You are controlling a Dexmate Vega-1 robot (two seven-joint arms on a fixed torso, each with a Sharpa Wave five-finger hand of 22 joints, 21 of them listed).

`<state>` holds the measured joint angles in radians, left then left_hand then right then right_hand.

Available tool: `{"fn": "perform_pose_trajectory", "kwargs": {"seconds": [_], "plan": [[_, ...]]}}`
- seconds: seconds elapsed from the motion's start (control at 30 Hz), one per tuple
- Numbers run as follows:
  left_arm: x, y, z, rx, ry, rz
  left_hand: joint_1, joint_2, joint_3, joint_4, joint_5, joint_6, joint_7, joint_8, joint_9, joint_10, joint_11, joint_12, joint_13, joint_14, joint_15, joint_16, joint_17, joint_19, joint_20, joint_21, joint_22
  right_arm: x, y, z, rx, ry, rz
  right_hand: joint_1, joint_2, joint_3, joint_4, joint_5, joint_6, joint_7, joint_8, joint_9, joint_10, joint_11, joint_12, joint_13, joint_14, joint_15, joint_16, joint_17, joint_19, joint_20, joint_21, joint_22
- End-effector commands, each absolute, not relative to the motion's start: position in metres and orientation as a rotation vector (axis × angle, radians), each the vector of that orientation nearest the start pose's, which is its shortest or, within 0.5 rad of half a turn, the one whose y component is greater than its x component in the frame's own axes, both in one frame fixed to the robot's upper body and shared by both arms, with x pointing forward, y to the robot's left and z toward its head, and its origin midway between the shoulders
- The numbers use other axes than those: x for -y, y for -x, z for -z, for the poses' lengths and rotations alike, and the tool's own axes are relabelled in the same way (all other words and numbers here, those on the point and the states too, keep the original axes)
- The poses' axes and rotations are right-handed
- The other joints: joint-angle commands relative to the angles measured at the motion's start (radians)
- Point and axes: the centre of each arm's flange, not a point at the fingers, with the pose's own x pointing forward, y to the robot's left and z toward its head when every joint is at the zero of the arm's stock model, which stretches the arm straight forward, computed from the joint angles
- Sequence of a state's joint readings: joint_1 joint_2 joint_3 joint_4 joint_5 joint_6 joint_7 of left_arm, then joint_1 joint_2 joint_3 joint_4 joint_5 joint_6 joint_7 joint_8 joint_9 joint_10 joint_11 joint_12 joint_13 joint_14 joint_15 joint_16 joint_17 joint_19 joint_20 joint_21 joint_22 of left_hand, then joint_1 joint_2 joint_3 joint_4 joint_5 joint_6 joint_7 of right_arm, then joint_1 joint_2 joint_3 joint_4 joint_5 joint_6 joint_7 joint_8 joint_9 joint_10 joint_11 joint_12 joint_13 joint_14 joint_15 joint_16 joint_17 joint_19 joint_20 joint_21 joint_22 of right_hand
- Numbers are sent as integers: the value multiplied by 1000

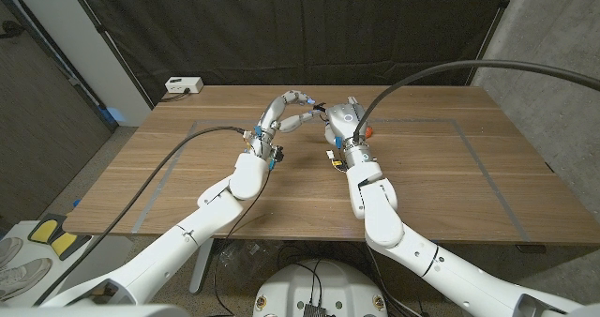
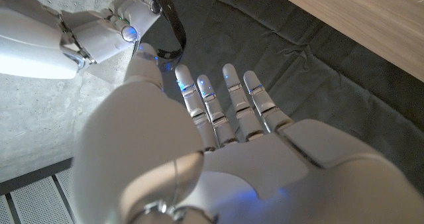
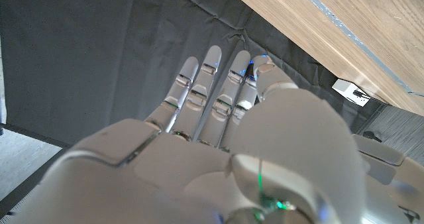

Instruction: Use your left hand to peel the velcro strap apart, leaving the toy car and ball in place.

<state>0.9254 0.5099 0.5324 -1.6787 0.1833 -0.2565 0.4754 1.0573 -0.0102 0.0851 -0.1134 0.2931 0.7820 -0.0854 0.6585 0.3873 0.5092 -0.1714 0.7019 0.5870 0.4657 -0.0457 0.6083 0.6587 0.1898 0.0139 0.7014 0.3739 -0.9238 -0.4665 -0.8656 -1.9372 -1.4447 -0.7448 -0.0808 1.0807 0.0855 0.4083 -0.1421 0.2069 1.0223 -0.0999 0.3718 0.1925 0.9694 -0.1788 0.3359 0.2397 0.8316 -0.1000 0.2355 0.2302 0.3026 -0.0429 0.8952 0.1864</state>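
Velcro strap (image 2: 173,26) was up in the air, above the middle of the tabletop (image 1: 441,167), held by the right hand, with the left hand (image 1: 281,115) still open around its end. It looked thin, bendy and light, best pulled by its loose end. An orange-red ball showed partly behind the right hand; no toy car could be made out.

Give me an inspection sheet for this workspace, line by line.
Surface: wooden table marked with a grey tape outline.
Job's things: black velcro strap in the air between the hands; orange-red ball, partly seen behind the right hand; toy car, not seen.
Clutter: white box at the far left corner.
Hands: right hand holds the strap; left hand reaches to it with its thumb at the strap, grip unclear.
Cables: black cable looping to each arm.
Surroundings: black curtain behind.
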Motion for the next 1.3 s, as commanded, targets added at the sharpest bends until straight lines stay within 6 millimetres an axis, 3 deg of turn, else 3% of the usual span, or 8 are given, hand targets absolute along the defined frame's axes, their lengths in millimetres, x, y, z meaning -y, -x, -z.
{"fn": "perform_pose_trajectory", "kwargs": {"seconds": [0.03,0.37,0.47,0.57,0.63,0.8,1.0,1.3], "plan": [[-155,-558,1,995,-506,-39,33,15,13,-6,-2,39,17,12,-9,29,2,13,-7,31,-120,6,-2,20,-3,17,5,72,-501,19,806,1613,569,4,5,-1,-5,6,82,2,-1,4,2,-1,-3,2,12,-138,-2,4,-3,-47,5,2],[-156,-560,2,988,-489,-52,61,51,29,-7,-20,81,44,8,-44,77,7,30,-28,85,-127,-2,-15,39,-7,43,5,72,-499,18,824,1605,570,5,6,-1,-5,6,84,1,-2,4,3,-3,-4,3,13,-139,-2,5,-4,-47,6,2],[-157,-560,2,990,-473,-65,79,88,48,-6,-28,109,45,6,-61,99,17,36,-39,110,-133,-5,-19,46,-7,56,5,73,-498,19,829,1603,569,4,6,-1,-5,6,84,0,-2,4,4,-4,-4,3,14,-139,-2,5,-4,-47,7,2],[-157,-559,2,993,-453,-89,116,166,95,-5,-54,180,62,4,-98,151,28,47,-66,165,-140,-18,-33,56,-8,86,8,73,-498,19,831,1601,572,4,5,-1,-5,5,85,1,-3,4,4,-6,-5,3,14,-139,-2,6,-4,-47,7,2],[-157,-559,2,994,-452,-95,120,178,106,-3,-64,183,67,-3,-109,167,28,52,-73,176,-143,-27,-40,60,-4,96,9,74,-497,19,833,1600,572,4,5,-1,-5,5,85,1,-3,4,4,-3,-5,3,14,-139,-3,6,-5,-47,7,2],[-157,-559,4,990,-429,-101,123,186,117,3,-79,187,40,-15,-126,180,13,64,-68,192,-152,-30,-37,64,-5,112,10,75,-497,22,841,1599,572,4,5,-2,-5,5,86,2,-3,4,3,-4,-6,4,14,-139,-3,7,-5,-48,8,2],[-156,-560,4,991,-436,-89,123,185,119,5,-89,188,34,-18,-131,182,14,76,-56,193,-153,-27,-26,55,-7,119,11,75,-494,24,872,1580,577,6,4,-2,-6,5,88,0,-4,4,5,-6,-6,4,15,-140,-3,8,-5,-49,9,2],[-151,-556,-1,1008,-464,-50,143,196,132,2,-98,165,65,-25,-120,160,20,107,-14,159,-149,-25,8,15,2,131,16,81,-484,21,979,1430,504,7,4,-3,-7,5,89,1,-5,4,7,-8,-7,4,16,-140,-3,9,0,-54,12,2]]}}
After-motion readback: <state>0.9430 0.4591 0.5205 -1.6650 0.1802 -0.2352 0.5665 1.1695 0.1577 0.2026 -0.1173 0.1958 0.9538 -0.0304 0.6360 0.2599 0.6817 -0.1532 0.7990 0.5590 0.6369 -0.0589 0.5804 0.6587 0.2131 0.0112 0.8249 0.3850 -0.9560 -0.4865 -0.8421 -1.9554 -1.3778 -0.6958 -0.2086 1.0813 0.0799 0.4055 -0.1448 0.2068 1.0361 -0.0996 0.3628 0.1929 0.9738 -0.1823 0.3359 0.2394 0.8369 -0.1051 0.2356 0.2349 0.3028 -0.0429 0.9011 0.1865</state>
